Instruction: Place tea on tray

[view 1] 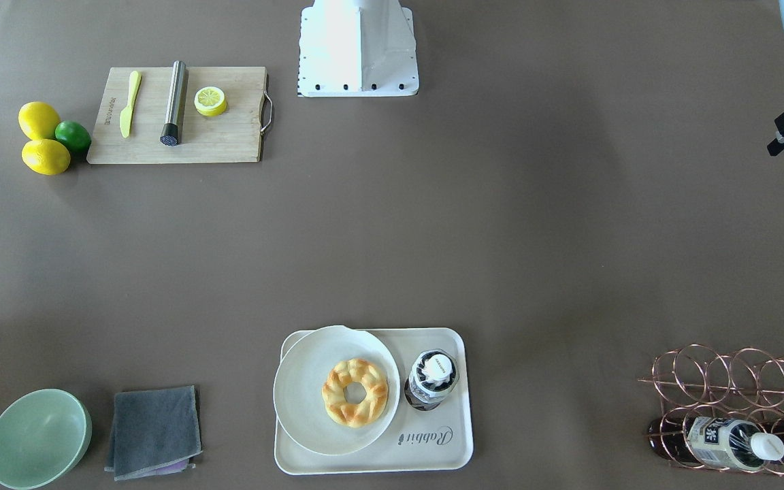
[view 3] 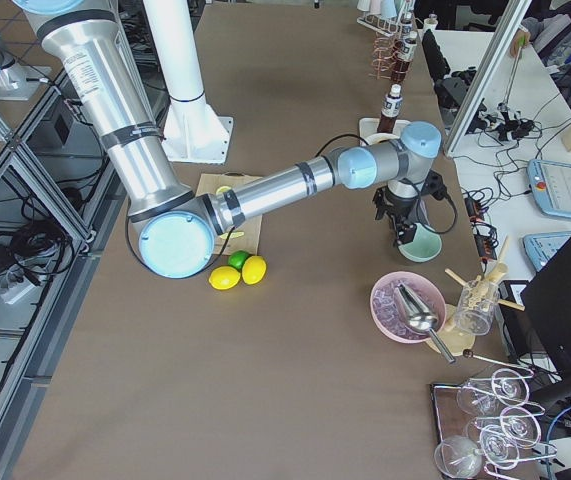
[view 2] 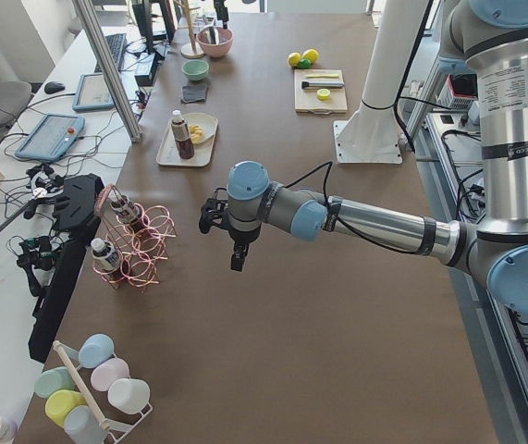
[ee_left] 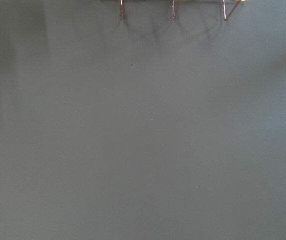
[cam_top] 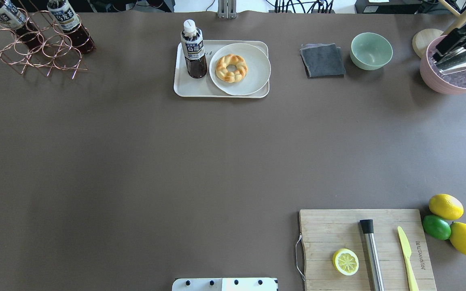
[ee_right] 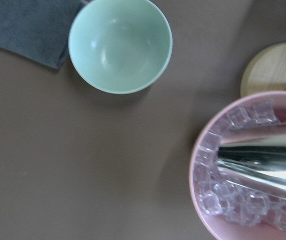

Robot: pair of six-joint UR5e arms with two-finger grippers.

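Copper-wire rack, far left of the tray in the overhead view, with two spare bottles lying in its rings. Left gripper hangs over bare counter near the rack, well to the tray's left. Its fingers point downward, and they are spread wide apart.

On the tray's left half stands the tea, upright and capped, just beside the round white plate. The plate fills the tray's right half, reaches its rim, and carries a braided ring doughnut.

Right of the tray, in order, are a folded grey cloth, a pale green bowl, and a pink bowl of ice cubes holding a metal scoop. Right gripper hovers, apparently above the gap between the two bowls. Its fingers are spread wide too.

Well apart from the tray, nearer the robot and to the tray's right, a wooden cutting board bears a lemon half, a steel cylinder and a yellow knife. Two lemons and a lime lie touching just past the board's right edge.
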